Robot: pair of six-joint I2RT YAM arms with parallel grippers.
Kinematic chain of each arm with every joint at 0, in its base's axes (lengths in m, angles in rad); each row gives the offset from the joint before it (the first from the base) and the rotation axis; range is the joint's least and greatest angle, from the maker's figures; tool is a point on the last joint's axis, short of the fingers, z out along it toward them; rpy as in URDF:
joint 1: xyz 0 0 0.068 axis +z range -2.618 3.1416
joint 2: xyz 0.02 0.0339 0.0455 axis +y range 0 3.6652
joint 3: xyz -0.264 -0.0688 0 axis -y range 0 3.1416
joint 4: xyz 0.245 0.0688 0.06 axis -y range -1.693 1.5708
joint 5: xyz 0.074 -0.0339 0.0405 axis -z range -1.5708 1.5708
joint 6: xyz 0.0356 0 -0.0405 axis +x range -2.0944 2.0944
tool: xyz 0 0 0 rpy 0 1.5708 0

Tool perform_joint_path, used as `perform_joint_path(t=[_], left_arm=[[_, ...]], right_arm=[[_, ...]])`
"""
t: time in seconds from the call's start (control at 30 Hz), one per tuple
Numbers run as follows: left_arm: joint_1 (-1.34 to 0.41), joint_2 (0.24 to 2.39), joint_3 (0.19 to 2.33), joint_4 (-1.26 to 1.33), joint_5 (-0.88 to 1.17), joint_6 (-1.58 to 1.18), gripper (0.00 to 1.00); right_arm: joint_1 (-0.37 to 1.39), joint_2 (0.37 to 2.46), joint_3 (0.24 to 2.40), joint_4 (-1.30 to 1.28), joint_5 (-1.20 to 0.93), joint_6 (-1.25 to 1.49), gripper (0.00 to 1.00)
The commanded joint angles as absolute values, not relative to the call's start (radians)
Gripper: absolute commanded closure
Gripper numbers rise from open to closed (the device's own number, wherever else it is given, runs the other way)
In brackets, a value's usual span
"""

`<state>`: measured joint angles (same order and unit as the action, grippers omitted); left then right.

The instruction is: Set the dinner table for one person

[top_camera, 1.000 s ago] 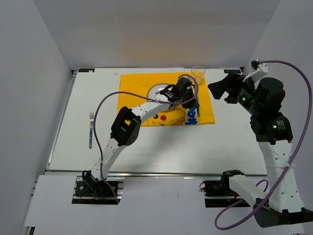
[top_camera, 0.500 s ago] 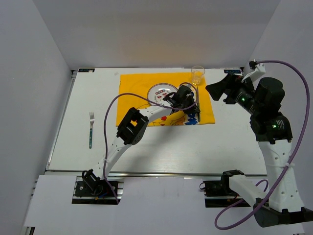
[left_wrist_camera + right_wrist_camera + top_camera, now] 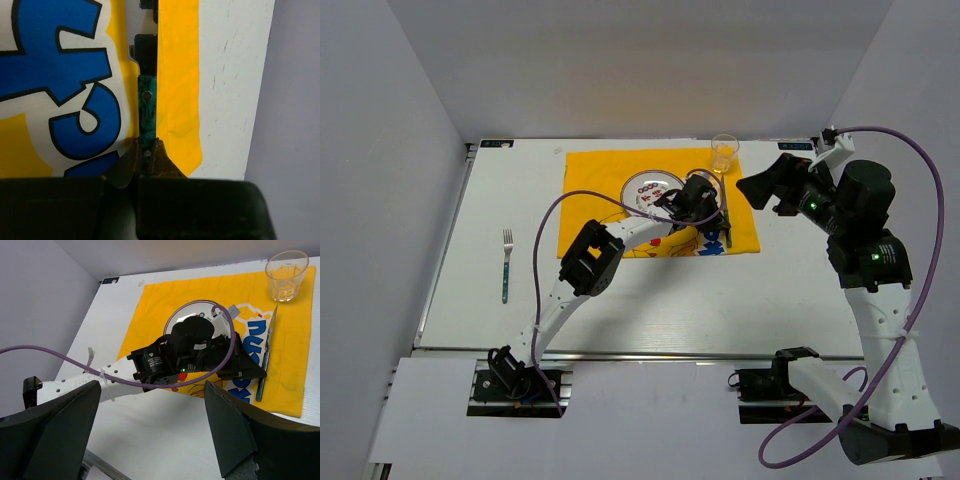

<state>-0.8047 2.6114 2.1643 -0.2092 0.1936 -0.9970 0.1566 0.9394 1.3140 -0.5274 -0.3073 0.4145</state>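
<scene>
The white dinner table [image 3: 650, 300] carries a yellow placemat [image 3: 588, 172] with a plate [image 3: 645, 186] on it, partly under my left arm. A green-handled knife [image 3: 146, 107] lies along the mat's right edge [image 3: 263, 371]. My left gripper [image 3: 146, 148] is shut on the near end of the handle, low over the mat [image 3: 720, 222]. A clear glass [image 3: 724, 152] stands at the mat's far right corner. A fork [image 3: 506, 265] lies on the table far to the left. My right gripper [image 3: 150, 440] hangs open and empty above the table's right side [image 3: 758, 186].
White walls close in the table on the left, back and right. A metal rail [image 3: 620, 352] runs along the front edge. The left arm's purple cable [image 3: 545, 225] arches over the table's middle.
The left arm's elbow has shifted slightly right and the gripper has come down by the mat's right edge. The right gripper has drifted slightly left.
</scene>
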Motion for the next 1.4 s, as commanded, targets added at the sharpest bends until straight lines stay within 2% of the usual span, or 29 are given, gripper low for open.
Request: perform_joint_path(t=[0.0,0.03,0.13,0.17,0.23,0.37,0.4,0.5,0.67,0.7,0.73,0.77,0.87,1.0,1.07,1.1,1.13,1.23,1.37], left_arm=[[-0.813,2.592,2.187,-0.202,0.179,-1.012,1.00],[-0.813,2.592,2.186,-0.202,0.181,-1.015,1.00],[-0.813,2.600,2.187,-0.190,0.193,-1.023,0.89],[-0.813,2.600,2.187,-0.192,0.190,-1.023,0.81],[-0.813,2.597,2.186,-0.196,0.189,-1.026,0.75],[-0.813,2.586,2.186,-0.196,0.179,-1.023,0.57],[-0.813,2.582,2.186,-0.198,0.176,-1.022,0.50],[-0.813,2.550,2.184,-0.207,0.164,-1.006,0.41],[-0.813,2.439,2.175,-0.248,0.155,-0.948,0.32],[-0.813,2.416,2.175,-0.268,0.134,-0.934,0.27],[-0.813,2.361,2.172,-0.343,0.114,-0.904,0.11],[-0.813,2.327,2.166,-0.383,0.051,-0.890,0.02],[-0.760,2.182,2.079,-0.549,-0.033,-0.868,0.02],[-0.635,2.010,1.945,-0.873,-0.309,-0.836,0.02],[-0.516,1.886,1.806,-0.946,-0.363,-0.835,0.02],[-0.464,1.837,1.737,-0.962,-0.376,-0.828,0.02],[-0.345,1.788,1.580,-0.947,-0.359,-0.793,0.02],[-0.118,1.616,1.352,-0.897,-0.328,-0.730,0.02],[0.036,1.578,1.278,-0.923,-0.340,-0.687,0.02]], right_arm=[[0.152,0.928,1.313,-0.483,-0.324,0.403,0.11],[0.155,0.927,1.313,-0.485,-0.328,0.405,0.11],[0.152,0.922,1.307,-0.482,-0.330,0.405,0.11],[0.149,0.919,1.307,-0.482,-0.328,0.405,0.11],[0.150,0.916,1.304,-0.482,-0.330,0.403,0.11],[0.150,0.911,1.305,-0.479,-0.339,0.400,0.11],[0.155,0.911,1.307,-0.480,-0.341,0.400,0.11],[0.152,0.910,1.312,-0.480,-0.344,0.397,0.11],[0.152,0.907,1.318,-0.471,-0.356,0.405,0.11],[0.150,0.907,1.318,-0.466,-0.351,0.408,0.11],[0.150,0.905,1.318,-0.462,-0.347,0.414,0.11],[0.149,0.904,1.318,-0.459,-0.342,0.417,0.11],[0.150,0.894,1.316,-0.453,-0.321,0.423,0.11],[0.150,0.881,1.255,-0.408,-0.353,0.428,0.11],[0.150,0.887,1.209,-0.378,-0.389,0.442,0.11],[0.152,0.890,1.192,-0.364,-0.420,0.446,0.11],[0.150,0.890,1.174,-0.351,-0.432,0.451,0.11],[0.153,0.888,1.102,-0.266,-0.494,0.474,0.11],[0.155,0.900,1.029,-0.147,-0.589,0.520,0.11]])
